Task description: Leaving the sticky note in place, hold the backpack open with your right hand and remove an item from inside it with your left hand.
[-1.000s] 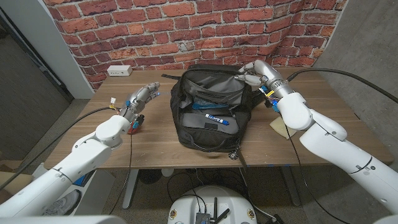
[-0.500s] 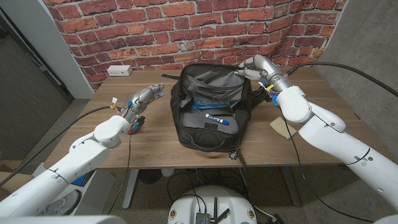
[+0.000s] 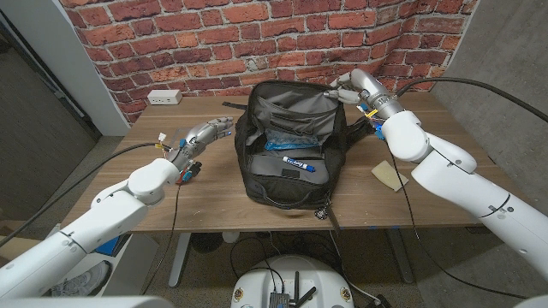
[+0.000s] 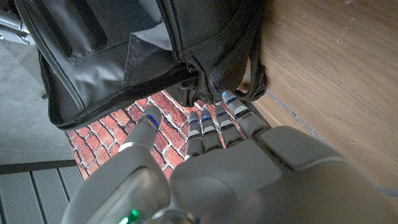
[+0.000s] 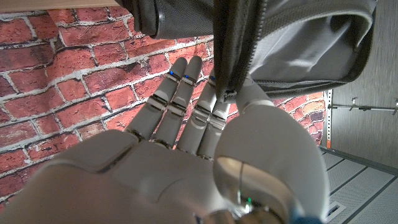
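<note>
The black backpack (image 3: 291, 154) stands open at the middle of the head view on the wooden table (image 3: 214, 192), its mouth facing the camera. Inside it, near the centre of the frame, lies a blue and white marker (image 3: 296, 162); printing runs along its barrel but is too small to read. A light blue item sits just above it in the bag, too unclear to name.

The right hand (image 3: 349, 88), in the upper right of the head view, pinches the backpack's top rim and holds it up. The right wrist view adds what the head view cannot: the thumb (image 5: 258, 99) and a finger clamp the black zipper edge (image 5: 227, 62), with the grey lining (image 5: 311, 43) beyond.

The left hand (image 3: 204, 133), left of centre, holds nothing, its fingers stretched and apart, just beside the bag's left side. The left wrist view shows its fingertips (image 4: 230, 99) near the bag's lower corner; whether they touch cannot be told.

A pale sticky note (image 3: 388, 176) lies on the table at the right, well apart from the bag. A white power strip (image 3: 163, 97) sits at the upper left.
</note>
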`<state>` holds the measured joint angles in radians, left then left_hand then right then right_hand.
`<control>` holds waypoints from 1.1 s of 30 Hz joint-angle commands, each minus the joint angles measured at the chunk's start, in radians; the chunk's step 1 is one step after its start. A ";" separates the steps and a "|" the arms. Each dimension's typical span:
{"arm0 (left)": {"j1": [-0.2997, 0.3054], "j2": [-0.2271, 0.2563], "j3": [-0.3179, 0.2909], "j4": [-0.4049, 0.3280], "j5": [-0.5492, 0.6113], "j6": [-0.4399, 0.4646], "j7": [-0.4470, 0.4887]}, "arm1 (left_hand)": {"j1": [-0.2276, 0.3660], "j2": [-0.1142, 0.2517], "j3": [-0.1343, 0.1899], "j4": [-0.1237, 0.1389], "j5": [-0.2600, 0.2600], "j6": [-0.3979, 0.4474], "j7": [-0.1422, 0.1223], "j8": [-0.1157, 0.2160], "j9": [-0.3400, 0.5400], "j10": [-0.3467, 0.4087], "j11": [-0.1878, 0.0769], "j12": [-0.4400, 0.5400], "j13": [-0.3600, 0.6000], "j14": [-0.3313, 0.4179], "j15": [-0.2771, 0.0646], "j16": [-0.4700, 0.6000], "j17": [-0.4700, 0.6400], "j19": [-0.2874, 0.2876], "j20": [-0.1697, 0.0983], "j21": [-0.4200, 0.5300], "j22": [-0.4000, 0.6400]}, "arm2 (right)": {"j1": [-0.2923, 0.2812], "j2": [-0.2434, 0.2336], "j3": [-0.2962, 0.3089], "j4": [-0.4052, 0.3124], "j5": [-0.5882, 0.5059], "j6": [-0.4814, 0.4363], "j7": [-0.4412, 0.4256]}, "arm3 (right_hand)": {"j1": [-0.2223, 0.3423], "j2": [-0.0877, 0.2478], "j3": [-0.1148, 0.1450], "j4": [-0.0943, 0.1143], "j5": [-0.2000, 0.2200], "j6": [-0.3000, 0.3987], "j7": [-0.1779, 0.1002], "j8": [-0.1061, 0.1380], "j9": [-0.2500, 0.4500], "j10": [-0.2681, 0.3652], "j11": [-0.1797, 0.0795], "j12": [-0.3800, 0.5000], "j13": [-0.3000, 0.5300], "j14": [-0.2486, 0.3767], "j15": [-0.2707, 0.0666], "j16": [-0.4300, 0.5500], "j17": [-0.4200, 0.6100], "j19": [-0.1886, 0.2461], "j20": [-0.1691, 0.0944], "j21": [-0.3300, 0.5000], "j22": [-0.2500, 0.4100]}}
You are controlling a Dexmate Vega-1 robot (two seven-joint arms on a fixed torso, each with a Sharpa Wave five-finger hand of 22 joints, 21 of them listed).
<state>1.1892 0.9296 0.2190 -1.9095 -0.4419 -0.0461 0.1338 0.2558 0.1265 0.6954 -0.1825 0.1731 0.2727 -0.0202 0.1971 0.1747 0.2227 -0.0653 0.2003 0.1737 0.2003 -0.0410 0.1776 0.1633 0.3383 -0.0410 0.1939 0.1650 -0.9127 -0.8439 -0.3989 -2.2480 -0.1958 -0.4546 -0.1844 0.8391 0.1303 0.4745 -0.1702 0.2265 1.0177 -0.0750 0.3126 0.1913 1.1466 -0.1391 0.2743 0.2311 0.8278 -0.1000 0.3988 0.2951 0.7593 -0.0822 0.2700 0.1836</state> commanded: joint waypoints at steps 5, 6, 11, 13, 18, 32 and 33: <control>0.010 0.058 -0.004 -0.063 0.085 0.017 -0.021 | 0.030 -0.009 -0.002 -0.007 0.006 0.038 -0.003 0.009 0.002 0.032 -0.001 0.010 0.002 0.025 -0.030 0.004 0.000 0.020 -0.053 0.006 0.003 | 0.072 -0.002 -0.044 0.032 -0.005 -0.023 0.004 | 0.031 0.026 0.003 0.000 0.005 0.025 -0.011 0.001 0.001 0.005 0.000 0.002 0.004 0.009 -0.129 -0.006 0.005 0.007 -0.102 0.008 0.006; 0.006 0.057 0.000 -0.062 0.087 0.016 -0.026 | 0.033 -0.010 -0.002 -0.007 0.006 0.042 -0.004 0.009 0.002 0.034 -0.003 0.010 0.002 0.025 -0.030 0.003 0.000 0.020 -0.053 0.005 0.003 | 0.077 0.000 -0.047 0.036 -0.005 -0.024 0.005 | 0.031 0.026 0.003 0.000 0.005 0.025 -0.011 0.001 0.001 0.005 0.000 0.002 0.004 0.009 -0.129 -0.006 0.005 0.007 -0.101 0.008 0.006; -0.009 0.071 0.016 -0.067 0.113 0.019 -0.052 | 0.039 -0.012 -0.001 -0.008 0.007 0.046 -0.004 0.009 0.002 0.036 -0.003 0.009 0.002 0.025 -0.030 0.002 0.000 0.019 -0.055 0.004 0.003 | 0.102 0.005 -0.062 0.057 -0.012 -0.021 0.010 | 0.030 0.027 0.002 0.001 0.005 0.026 -0.012 -0.001 0.001 0.003 0.000 0.000 0.005 0.010 -0.128 -0.006 0.006 0.008 -0.100 0.009 0.006; -0.005 0.080 0.013 -0.080 0.123 0.027 -0.049 | 0.041 -0.012 -0.002 -0.008 0.007 0.047 -0.004 0.009 0.002 0.037 -0.004 0.009 0.003 0.026 -0.030 0.002 0.000 0.020 -0.055 0.004 0.003 | 0.109 0.009 -0.066 0.065 -0.013 -0.020 0.008 | 0.032 0.027 0.002 0.000 0.005 0.026 -0.011 -0.002 0.002 0.003 0.000 0.000 0.005 0.011 -0.130 -0.006 0.007 0.007 -0.100 0.009 0.006; 0.021 0.094 -0.003 -0.109 0.148 0.031 -0.028 | 0.047 -0.015 -0.002 -0.008 0.007 0.051 -0.006 0.008 0.002 0.041 -0.008 0.009 0.003 0.028 -0.035 0.002 0.000 0.021 -0.060 0.003 0.003 | 0.122 0.016 -0.073 0.083 -0.012 -0.017 0.008 | 0.033 0.027 0.002 0.000 0.006 0.026 -0.011 -0.003 0.002 0.003 0.000 -0.001 0.006 0.011 -0.129 -0.008 0.007 0.008 -0.099 0.010 0.006; 0.114 0.128 -0.073 -0.196 0.192 0.075 0.013 | 0.069 -0.028 -0.006 -0.009 0.007 0.065 -0.013 0.006 0.002 0.055 -0.014 0.008 0.003 0.039 -0.047 0.002 0.000 0.031 -0.072 0.003 0.003 | 0.131 0.018 -0.076 0.095 -0.017 -0.023 -0.002 | 0.033 0.026 0.001 0.001 0.007 0.027 -0.010 -0.008 0.002 0.003 0.002 -0.003 0.006 0.012 -0.128 -0.010 0.010 0.007 -0.098 0.011 0.006; 0.116 0.126 -0.074 -0.197 0.197 0.071 0.014 | 0.070 -0.028 -0.007 -0.009 0.007 0.065 -0.014 0.005 0.002 0.055 -0.015 0.007 0.003 0.039 -0.046 0.001 0.000 0.031 -0.073 0.003 0.003 | 0.131 0.017 -0.077 0.095 -0.018 -0.023 -0.002 | 0.033 0.026 0.001 0.001 0.007 0.028 -0.010 -0.008 0.003 0.003 0.002 -0.003 0.007 0.012 -0.128 -0.010 0.010 0.008 -0.098 0.011 0.006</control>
<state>1.2524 1.0401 0.1827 -2.0551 -0.2875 0.0053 0.1184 0.3138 0.0976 0.6912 -0.1865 0.1731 0.3285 -0.0302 0.1971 0.1745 0.2681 -0.0767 0.2003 0.1747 0.2325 -0.0410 0.1771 0.1633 0.3599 -0.0411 0.1939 0.1649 -0.7927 -0.8291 -0.4698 -2.1649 -0.2092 -0.4734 -0.1782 0.8601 0.1355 0.4697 -0.1742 0.2301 1.0239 -0.0736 0.2976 0.1896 1.1464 -0.1389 0.2744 0.2368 0.8278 -0.0999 0.3948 0.2998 0.7592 -0.0821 0.2747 0.1889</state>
